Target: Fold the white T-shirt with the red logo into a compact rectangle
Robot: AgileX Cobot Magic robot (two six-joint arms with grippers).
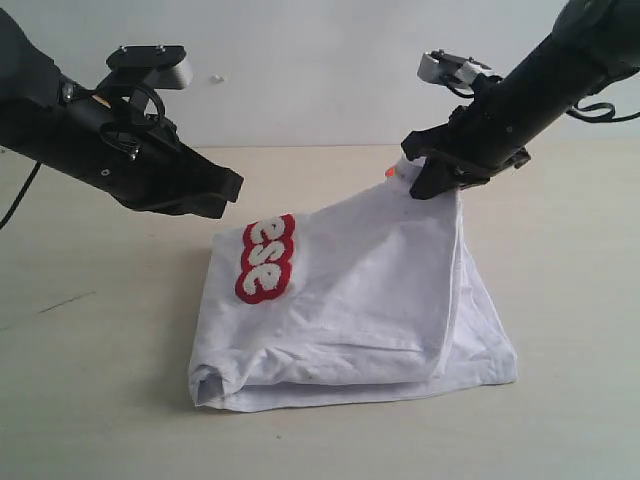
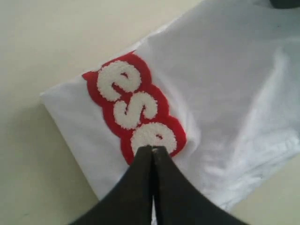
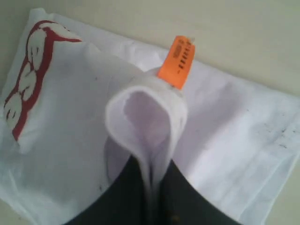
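white T-shirt (image 1: pixel 380 290) part-folded, collar (image 3: pixel 140 101) pinched by right end effector (image 1: pixel 430 182) — raised

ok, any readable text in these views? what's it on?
"ese": fuzzy white letters on the red logo on the shirt; no other letters show past the fold.
Orange tag at the collar: dark print, too blurred to read.
Nothing else legible in any view.

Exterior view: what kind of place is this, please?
Probably a robotics lab bench: a beige tabletop, a plain white wall behind it, and a black left arm and right arm at one white T-shirt.
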